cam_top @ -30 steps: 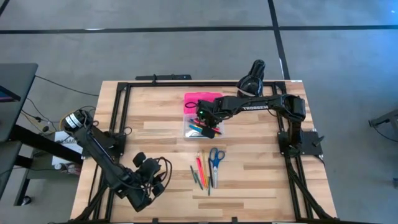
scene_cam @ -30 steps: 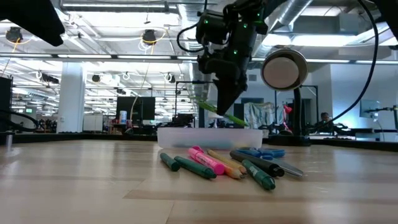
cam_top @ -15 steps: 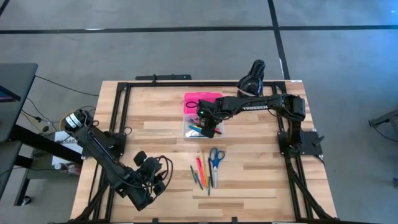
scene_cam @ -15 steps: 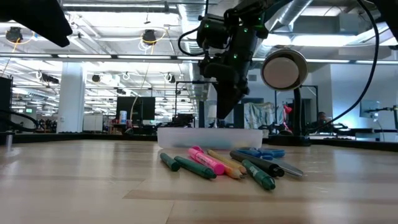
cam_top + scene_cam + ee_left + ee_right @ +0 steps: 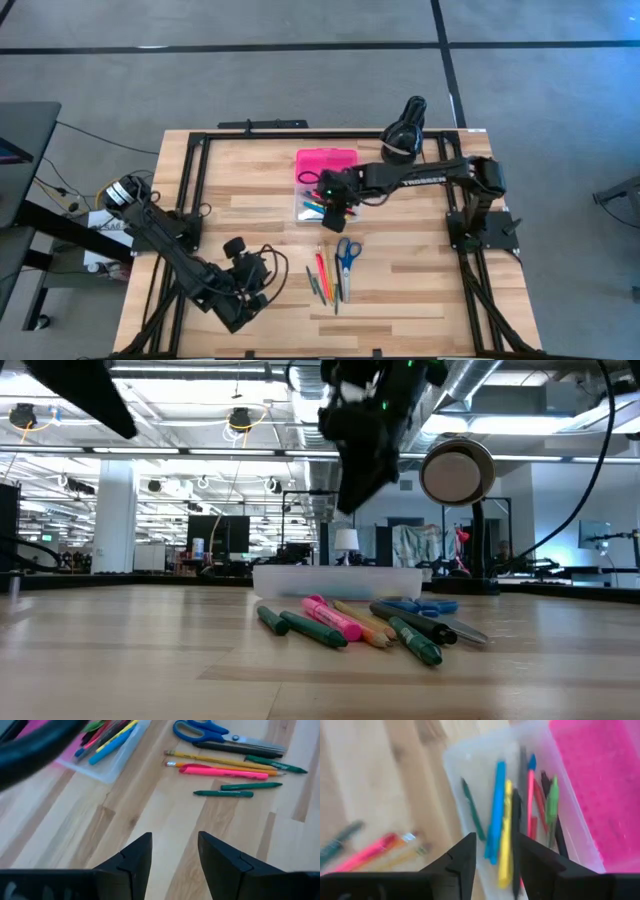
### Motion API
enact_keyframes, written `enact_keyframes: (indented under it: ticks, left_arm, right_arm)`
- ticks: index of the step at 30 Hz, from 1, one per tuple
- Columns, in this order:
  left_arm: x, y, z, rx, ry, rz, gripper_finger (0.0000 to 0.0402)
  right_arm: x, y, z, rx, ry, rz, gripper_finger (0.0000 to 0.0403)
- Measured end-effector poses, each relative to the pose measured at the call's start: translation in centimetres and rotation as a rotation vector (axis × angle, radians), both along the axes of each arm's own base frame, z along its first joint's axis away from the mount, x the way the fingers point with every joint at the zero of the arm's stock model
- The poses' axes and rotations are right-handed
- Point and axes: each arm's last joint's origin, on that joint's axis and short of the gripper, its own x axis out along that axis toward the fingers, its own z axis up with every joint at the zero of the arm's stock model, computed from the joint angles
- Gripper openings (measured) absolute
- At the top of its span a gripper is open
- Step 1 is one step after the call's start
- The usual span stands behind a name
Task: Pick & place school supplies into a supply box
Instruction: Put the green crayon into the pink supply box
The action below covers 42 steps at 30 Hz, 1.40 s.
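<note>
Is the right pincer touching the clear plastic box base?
Apart. The low view shows the right pincer open, well above the clear plastic box base, with background between them.

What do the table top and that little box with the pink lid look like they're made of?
The table top looks like wood: pale planks with visible grain and seams, smooth with a light sheen. The supply box looks like plastic. Its base is cloudy-clear, so the pens inside show through its wall, and its pink lid is bright, opaque and evenly coloured. Both are judged by look alone.
</note>
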Motion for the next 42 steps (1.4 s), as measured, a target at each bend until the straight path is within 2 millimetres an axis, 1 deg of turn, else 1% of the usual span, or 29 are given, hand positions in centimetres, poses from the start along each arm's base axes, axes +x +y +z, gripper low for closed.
enact_keyframes:
  ticks: [5, 9, 14, 21, 26, 27, 29, 37, 42]
  left_arm:
    - [2.0, 0.8, 0.1, 0.016, 0.034, -0.125, 0.0155]
    - [3.6, 1.7, 0.3, 0.034, 0.067, -0.260, 0.0155]
    - [5.3, 3.0, 0.5, 0.037, 0.114, -0.438, 0.0155]
    - [7.2, 5.2, 0.4, 0.016, 0.148, -0.620, 0.0155]
    - [8.4, 6.1, -0.1, 0.020, 0.156, -0.719, 0.0155]
    - [8.5, 6.2, -0.3, 0.018, 0.171, -0.738, 0.0155]
    - [9.4, 6.4, -0.9, 0.014, 0.153, -0.764, 0.0155]
    - [11.9, 5.9, -5.9, -0.041, 0.217, -0.836, 0.0155]
    - [12.5, 5.6, -8.3, -0.061, 0.265, -0.845, 0.0155]
  right_arm:
    - [-0.9, 3.2, 2.7, -0.039, -0.086, 0.046, 0.0120]
    - [-2.3, 5.9, 4.8, -0.082, -0.152, 0.044, 0.0118]
    - [-4.0, 9.4, 6.7, -0.095, -0.221, 0.061, 0.0118]
    - [-6.9, 14.4, 8.3, -0.137, -0.310, 0.017, 0.0118]
    - [-9.1, 17.8, 8.3, -0.184, -0.346, -0.023, 0.0118]
    - [-9.6, 18.3, 8.2, -0.191, -0.351, -0.035, 0.0118]
    - [-10.6, 19.2, 8.0, -0.201, -0.350, -0.076, 0.0118]
    - [-14.6, 21.4, 6.9, -0.191, -0.358, -0.270, 0.0118]
    - [-16.8, 22.6, 6.8, -0.165, -0.385, -0.332, 0.0118]
